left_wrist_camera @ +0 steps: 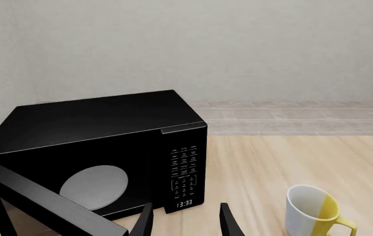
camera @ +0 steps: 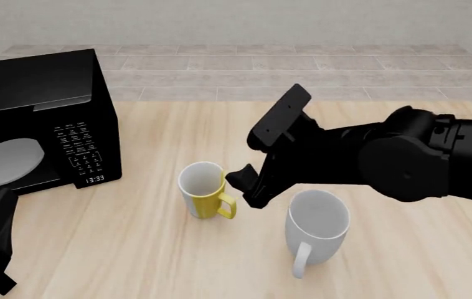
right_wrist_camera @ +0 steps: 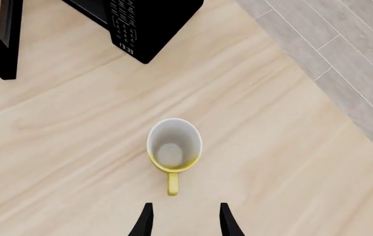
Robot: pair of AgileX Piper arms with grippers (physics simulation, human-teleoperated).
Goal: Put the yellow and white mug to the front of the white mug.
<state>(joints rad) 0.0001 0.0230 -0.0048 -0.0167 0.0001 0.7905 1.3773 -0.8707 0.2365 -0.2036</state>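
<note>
Microwave [camera: 37, 118] runs off the frame's left edge, far from the right gripper [camera: 248, 187], its keypad print unreadable.

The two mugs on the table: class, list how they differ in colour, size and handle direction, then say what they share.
The yellow mug has a yellow side and handle; the white mug is all white. The yellow mug is smaller than the white mug. In the front view, the yellow mug's handle points right and toward the camera; the white mug's points toward the camera. Both stand upright, empty, on the table.
</note>
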